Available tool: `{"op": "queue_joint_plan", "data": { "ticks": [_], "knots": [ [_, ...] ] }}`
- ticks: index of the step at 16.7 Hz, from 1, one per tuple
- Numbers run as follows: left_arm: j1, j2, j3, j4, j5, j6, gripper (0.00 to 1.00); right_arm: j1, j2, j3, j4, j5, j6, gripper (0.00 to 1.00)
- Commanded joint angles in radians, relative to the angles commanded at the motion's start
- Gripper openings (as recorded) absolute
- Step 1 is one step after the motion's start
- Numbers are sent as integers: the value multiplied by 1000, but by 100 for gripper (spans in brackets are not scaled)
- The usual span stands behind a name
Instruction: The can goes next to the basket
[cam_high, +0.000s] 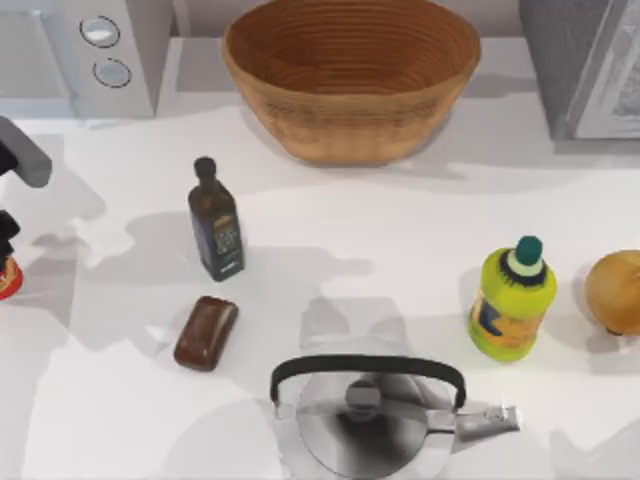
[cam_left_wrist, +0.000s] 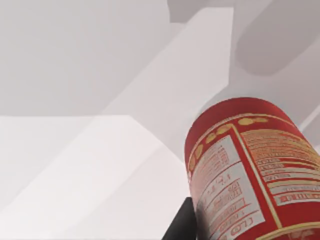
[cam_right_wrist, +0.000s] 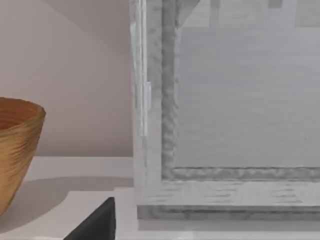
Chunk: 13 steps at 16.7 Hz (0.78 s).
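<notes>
White desk (cam_high: 330, 250) under soft grey shadows, backed by a pale wall. Working at the far left edge of the desk: left pincer (cam_high: 6, 238), closed around the can (cam_left_wrist: 250, 170), with one dark finger (cam_left_wrist: 181, 225) pressed against the red-and-yellow label. Grips the can close under the wrist camera, tilted, printed panel turned toward the lens. From above, shows as a sliver of red just in front of the pincer at the left edge. Cannot tell whether lifted or resting on the desk.

Well apart from the left pincer, away to its right and toward the back: the basket (cam_high: 350, 85), wide, woven, upright at the rear of the desk. Between pincer and basket, nearer the pincer: dark bottle (cam_high: 215, 222) standing upright, and in front of it a brown bar (cam_high: 206, 333) lying flat. Toward the back from the pincer, at the left rear corner: white appliance (cam_high: 105, 55) with two round knobs. Farther to the pincer's right, along the front edge: steel kettle (cam_high: 365, 420) with a black handle. Beyond that, near the right side: yellow-green bottle (cam_high: 512, 300) with a green cap, and just beside it an onion (cam_high: 615, 292).

Right pincer (cam_right_wrist: 94, 224): parked facing a grey cabinet (cam_right_wrist: 225, 125), with the basket's wall off to one side; open or closed, cannot tell.
</notes>
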<state>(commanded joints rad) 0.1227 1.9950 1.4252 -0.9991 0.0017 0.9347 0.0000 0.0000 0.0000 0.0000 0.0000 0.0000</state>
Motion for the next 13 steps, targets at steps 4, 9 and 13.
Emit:
{"op": "queue_joint_plan", "data": {
  "ticks": [4,9,13],
  "knots": [
    [0,0,0,0,0,0,0,0,0,0,0,0,0,100],
    [-2,-2,0,0,0,1,0,0,0,0,0,0,0,100],
    [-35,-5,63,-20,10,-49,0,0,0,0,0,0,0,100]
  ]
}}
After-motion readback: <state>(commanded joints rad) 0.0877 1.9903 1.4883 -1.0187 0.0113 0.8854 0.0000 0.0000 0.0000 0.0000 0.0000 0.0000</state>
